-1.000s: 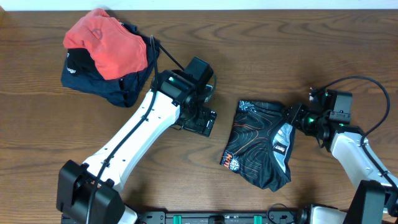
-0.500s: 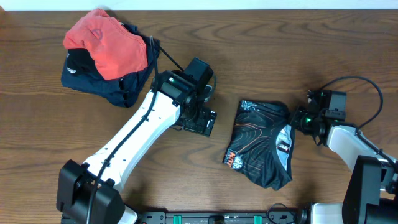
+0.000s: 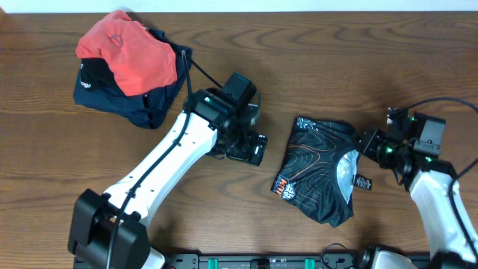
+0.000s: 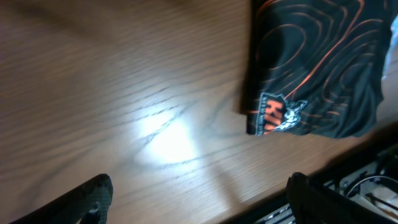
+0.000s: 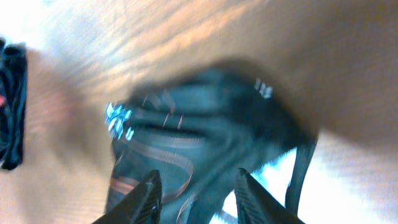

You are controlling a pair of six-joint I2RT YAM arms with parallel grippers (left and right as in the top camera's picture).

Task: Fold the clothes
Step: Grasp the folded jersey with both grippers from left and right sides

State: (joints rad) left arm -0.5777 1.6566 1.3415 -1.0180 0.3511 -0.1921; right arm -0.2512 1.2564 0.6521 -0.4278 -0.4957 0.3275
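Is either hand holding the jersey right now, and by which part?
The left hand is open over the table, holding nothing. The right hand is at the jersey edge, but blur hides whether it grips.

Overhead view evenly lit and sharp; left wrist view catches a white glare patch on the table (image 4: 165,137); right wrist view badly motion-blurred, jersey (image 5: 186,137) smeared, upper left overexposed.

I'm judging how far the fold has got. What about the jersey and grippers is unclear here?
Right wrist: motion blur; whether the right gripper pinches the jersey is unclear.
Left wrist: the jersey is cut off by the right edge.
Overhead: its logos too small to read; navy garment mostly hidden under the coral-red garment.
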